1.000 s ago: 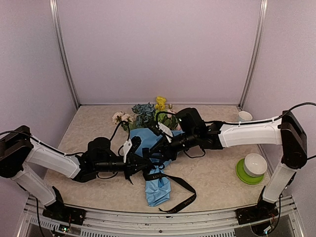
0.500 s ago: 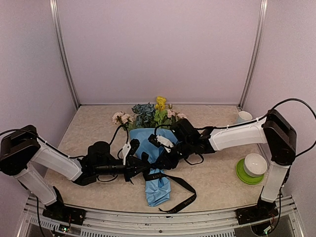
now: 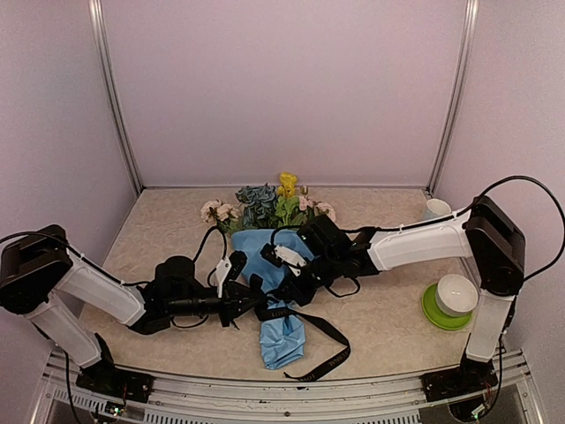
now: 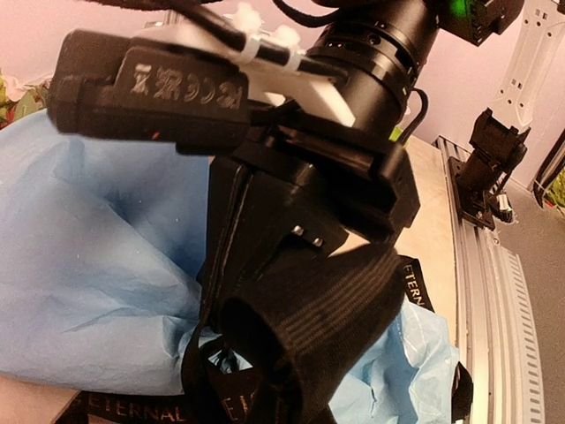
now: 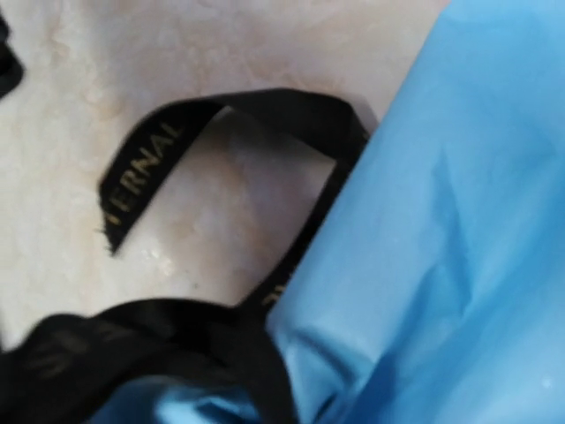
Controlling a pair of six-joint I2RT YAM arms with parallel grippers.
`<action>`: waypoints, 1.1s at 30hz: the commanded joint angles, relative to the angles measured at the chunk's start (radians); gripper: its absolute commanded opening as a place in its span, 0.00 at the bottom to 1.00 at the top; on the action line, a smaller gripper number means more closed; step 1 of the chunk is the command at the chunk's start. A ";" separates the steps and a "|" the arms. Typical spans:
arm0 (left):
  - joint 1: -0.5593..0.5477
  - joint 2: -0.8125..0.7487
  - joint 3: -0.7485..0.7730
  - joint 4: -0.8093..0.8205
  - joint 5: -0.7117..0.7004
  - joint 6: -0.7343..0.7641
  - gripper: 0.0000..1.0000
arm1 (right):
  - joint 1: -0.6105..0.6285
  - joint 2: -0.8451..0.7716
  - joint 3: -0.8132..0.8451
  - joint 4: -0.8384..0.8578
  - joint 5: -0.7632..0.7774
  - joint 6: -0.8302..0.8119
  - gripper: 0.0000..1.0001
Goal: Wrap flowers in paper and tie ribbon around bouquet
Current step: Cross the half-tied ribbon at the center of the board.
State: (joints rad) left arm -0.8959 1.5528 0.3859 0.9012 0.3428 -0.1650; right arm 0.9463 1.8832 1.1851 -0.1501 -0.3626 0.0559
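The bouquet (image 3: 281,265) is lying blooms-away from the arms, with the ribbon (image 3: 327,329) crossing its waist and trailing off its near end. At that waist the right gripper (image 3: 282,289), having swung in lower, is now pressing its fingers together, likely on ribbon. Opposite, the left gripper (image 3: 252,302) is pinching ribbon. Knot-tying is seemingly starting.

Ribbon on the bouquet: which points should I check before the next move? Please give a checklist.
1. Paper wrapped around the flowers: ok.
2. Ribbon across the paper: ok.
3. Left gripper shut: ok.
4. Right gripper shut: ok.
5. Ribbon knotted: cannot tell, the grippers cover the crossing.
6. Bowl apart from both arms: ok.
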 commanded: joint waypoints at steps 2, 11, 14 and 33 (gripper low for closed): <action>0.012 0.024 -0.009 0.054 -0.034 -0.022 0.00 | 0.000 -0.131 -0.078 0.092 -0.084 0.081 0.00; 0.030 0.101 0.001 0.092 -0.023 -0.041 0.00 | -0.003 -0.189 -0.204 0.225 -0.184 0.162 0.02; 0.031 0.124 0.009 0.095 -0.009 -0.043 0.00 | -0.005 -0.193 -0.234 0.248 -0.241 0.167 0.05; 0.029 0.154 0.005 0.121 0.017 -0.055 0.00 | -0.078 -0.186 0.031 -0.134 -0.178 -0.068 0.47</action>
State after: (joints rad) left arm -0.8707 1.7084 0.3824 0.9920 0.3412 -0.2173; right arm 0.9089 1.7161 1.1671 -0.2455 -0.5896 -0.0067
